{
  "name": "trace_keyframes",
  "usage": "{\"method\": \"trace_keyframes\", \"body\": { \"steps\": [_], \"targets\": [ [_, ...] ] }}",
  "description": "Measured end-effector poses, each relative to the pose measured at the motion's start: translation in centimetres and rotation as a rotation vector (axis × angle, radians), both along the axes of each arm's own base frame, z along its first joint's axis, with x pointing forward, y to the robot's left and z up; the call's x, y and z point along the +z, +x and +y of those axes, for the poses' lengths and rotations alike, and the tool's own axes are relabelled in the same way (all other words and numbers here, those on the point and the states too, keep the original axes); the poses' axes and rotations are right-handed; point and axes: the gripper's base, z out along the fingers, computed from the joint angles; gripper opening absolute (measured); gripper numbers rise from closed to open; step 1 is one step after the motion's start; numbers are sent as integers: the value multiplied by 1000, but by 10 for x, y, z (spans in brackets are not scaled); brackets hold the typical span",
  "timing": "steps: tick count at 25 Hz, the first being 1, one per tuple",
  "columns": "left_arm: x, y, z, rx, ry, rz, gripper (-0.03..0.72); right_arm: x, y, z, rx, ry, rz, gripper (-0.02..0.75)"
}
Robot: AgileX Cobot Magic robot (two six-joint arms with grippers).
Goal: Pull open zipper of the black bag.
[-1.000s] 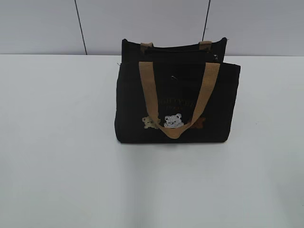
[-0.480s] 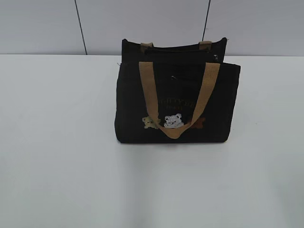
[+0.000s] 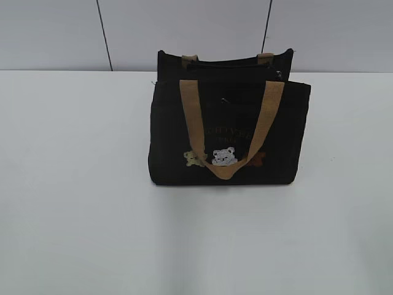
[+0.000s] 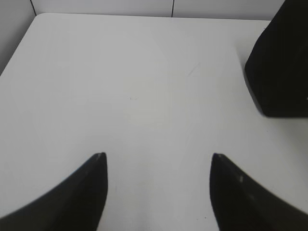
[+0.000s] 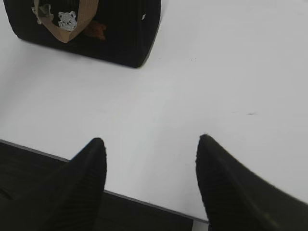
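The black bag (image 3: 228,129) stands upright on the white table (image 3: 73,184), near its back edge, with tan straps and small bear patches on its front. Its zipper (image 3: 236,62) is a thin dark line along the top rim; the pull is too small to make out. Neither arm shows in the exterior view. In the left wrist view my left gripper (image 4: 158,156) is open over bare table, the black bag (image 4: 281,67) off to its upper right. In the right wrist view my right gripper (image 5: 150,139) is open above the table's front edge, the black bag (image 5: 120,29) far at upper left.
A grey panelled wall (image 3: 184,31) rises right behind the table. The table's near edge (image 5: 144,199) runs under the right gripper, with dark floor below it. White tabletop stretches to the left, right and front of the bag.
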Motion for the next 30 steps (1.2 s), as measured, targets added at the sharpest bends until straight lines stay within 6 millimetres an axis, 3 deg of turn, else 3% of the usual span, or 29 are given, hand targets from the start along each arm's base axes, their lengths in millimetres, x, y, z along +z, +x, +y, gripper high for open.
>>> {"method": "trace_keyframes", "body": {
  "steps": [11, 30],
  "targets": [
    [0, 0, 0, 0, 0, 0, 500, -1, 2, -9, -197, 131, 37, 450],
    [0, 0, 0, 0, 0, 0, 500, -1, 2, -9, -204, 144, 40, 450]
  ]
}}
